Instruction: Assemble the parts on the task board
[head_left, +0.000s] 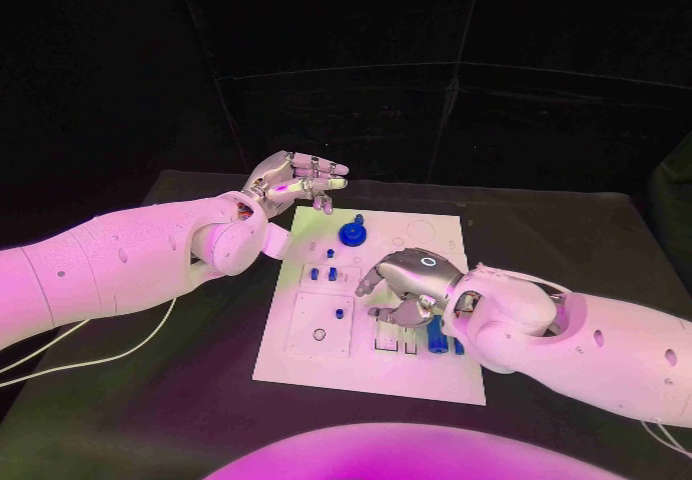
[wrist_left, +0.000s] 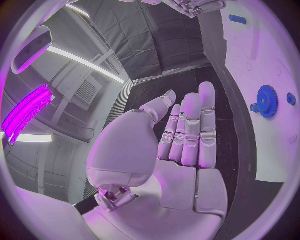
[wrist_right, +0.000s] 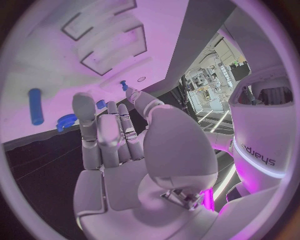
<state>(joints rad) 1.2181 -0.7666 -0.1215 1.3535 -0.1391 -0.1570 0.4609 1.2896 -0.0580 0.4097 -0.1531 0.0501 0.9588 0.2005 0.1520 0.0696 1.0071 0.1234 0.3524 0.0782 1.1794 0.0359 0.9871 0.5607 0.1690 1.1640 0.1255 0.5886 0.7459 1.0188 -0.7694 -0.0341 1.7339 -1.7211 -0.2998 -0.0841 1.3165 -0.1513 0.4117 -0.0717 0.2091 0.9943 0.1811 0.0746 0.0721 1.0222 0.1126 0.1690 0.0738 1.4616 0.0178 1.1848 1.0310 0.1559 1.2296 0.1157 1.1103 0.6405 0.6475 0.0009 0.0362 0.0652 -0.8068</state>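
Task board (head_left: 289, 365) sits under the right hand (head_left: 408, 285), which hovers over the blue pegs (head_left: 411, 342) with fingers curled, holding nothing — it could knock them. Left hand (head_left: 296, 180) is open, raised well above the table.

The board (head_left: 310, 350) lay in the middle of the table (head_left: 577, 230). A gear (head_left: 353, 234) stood on its far part, small pegs (head_left: 330, 272) nearer.
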